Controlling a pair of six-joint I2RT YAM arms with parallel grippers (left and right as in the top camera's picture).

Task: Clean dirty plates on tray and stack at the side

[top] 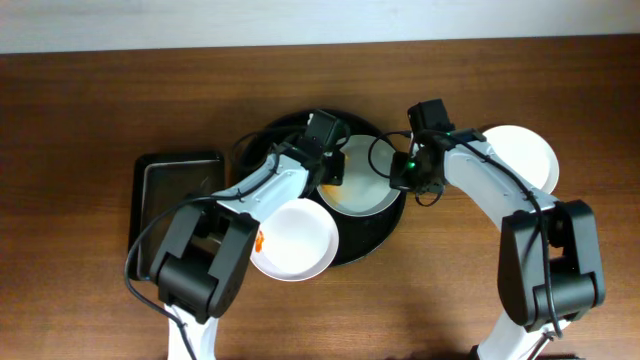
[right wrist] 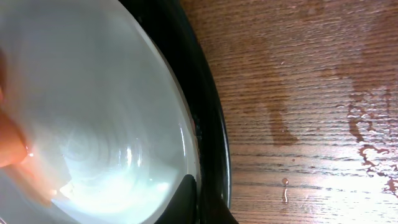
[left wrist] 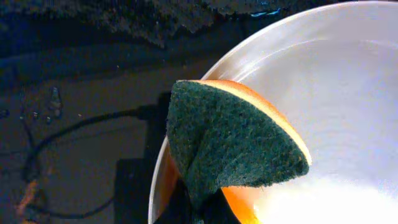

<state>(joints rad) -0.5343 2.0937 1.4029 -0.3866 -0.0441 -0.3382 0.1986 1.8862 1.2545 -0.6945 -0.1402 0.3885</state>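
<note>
The round black tray (top: 372, 238) sits mid-table. One white plate (top: 365, 188) lies in it, with an orange smear at its left edge. My left gripper (top: 330, 168) is shut on a green-and-orange sponge (left wrist: 230, 143) and presses it on that plate's left rim (left wrist: 323, 93). My right gripper (top: 405, 172) is shut on the same plate's right rim (right wrist: 93, 93); its finger (right wrist: 199, 199) shows between plate and tray rim (right wrist: 211, 124). A second plate (top: 295, 240) rests on the tray's lower-left edge with an orange smear at its left rim. A third plate (top: 525, 155) lies on the table at the right.
A smaller rectangular black tray (top: 175, 195) stands to the left of the round tray. Water drops and wet streaks (right wrist: 367, 143) lie on the wooden table right of the tray. The tray floor (left wrist: 93, 124) is wet and shows cable reflections.
</note>
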